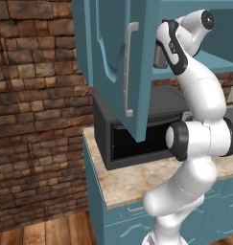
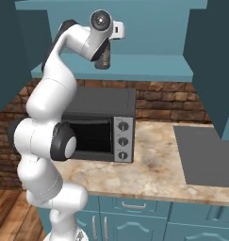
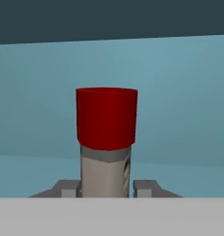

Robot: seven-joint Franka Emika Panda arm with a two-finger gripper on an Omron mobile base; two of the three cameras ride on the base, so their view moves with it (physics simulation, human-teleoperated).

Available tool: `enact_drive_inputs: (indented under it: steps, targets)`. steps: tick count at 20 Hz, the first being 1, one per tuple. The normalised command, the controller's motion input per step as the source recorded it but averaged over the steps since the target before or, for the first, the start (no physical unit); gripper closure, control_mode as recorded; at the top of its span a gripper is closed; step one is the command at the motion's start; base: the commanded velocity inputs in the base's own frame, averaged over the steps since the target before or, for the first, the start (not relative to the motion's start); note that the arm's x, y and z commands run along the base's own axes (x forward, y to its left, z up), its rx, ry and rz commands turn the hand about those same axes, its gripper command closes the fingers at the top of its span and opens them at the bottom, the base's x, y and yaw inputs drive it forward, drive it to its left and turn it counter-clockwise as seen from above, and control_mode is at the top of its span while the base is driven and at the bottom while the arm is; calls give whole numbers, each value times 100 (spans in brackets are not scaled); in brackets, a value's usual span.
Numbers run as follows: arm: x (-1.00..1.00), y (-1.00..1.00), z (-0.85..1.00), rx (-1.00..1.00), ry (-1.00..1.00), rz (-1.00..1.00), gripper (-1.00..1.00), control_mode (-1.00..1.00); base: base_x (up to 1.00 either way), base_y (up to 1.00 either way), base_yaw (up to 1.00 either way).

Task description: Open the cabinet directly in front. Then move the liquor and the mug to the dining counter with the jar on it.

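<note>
- Gripper point(image 3: 106, 188) is clenched on the liquor point(image 3: 106, 138): in the hand view its two grey fingertips point(image 3: 67, 188) press against either side of the bottle's neck, just below the red cap.
- Seen from the right base view, the liquor point(image 2: 104, 60) stands on the shelf of the cabinet point(image 2: 149, 68), near the shelf's middle and close to its front edge, with the hand reaching in level at its neck from the front.
- From the left base view, only a sliver of the liquor point(image 1: 160, 55) shows, between the open cabinet door point(image 1: 119, 62) and the arm's wrist.
- Both cabinet doors are swung open; the left one hangs just left of the arm, its silver bar handle point(image 1: 129, 69) facing outward, so room on that side is tight.
- To the right of the bottle, the shelf runs bare as far as the right door point(image 2: 211, 61), and the teal back wall sits well behind the bottle.
- Above the red cap, the hand view shows a dark band, the upper inside of the cabinet, leaving a gap over the cap.
- Below the shelf a black toaster oven point(image 2: 102, 127) sits on the marbled counter point(image 2: 153, 167), its top near the shelf's underside and its three knobs at its right end.
- A flat dark grey cooktop point(image 2: 205, 155) lies on the counter's right part, well apart from the oven.
- Brick wall point(image 1: 36, 105) fills the left side beyond the counter's edge, with wooden floor point(image 1: 46, 232) below.
</note>
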Motion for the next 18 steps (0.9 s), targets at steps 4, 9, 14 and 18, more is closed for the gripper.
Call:
enact_drive_inputs:
  steps: [4, 9, 14, 18]
  targets:
    - [-23, 0, -1, 0, -3, 1, 100, -100, 0, 0, 0]
    - [-77, 0, -8, 0, -10, 1, 100, -100, 0, 0, 0]
    - [-100, 0, -8, -1, -8, 1, 100, -100, 0, 0, 0]
    - [-100, 0, 1, 0, -10, 0, 100, -100, 0, 0, 0]
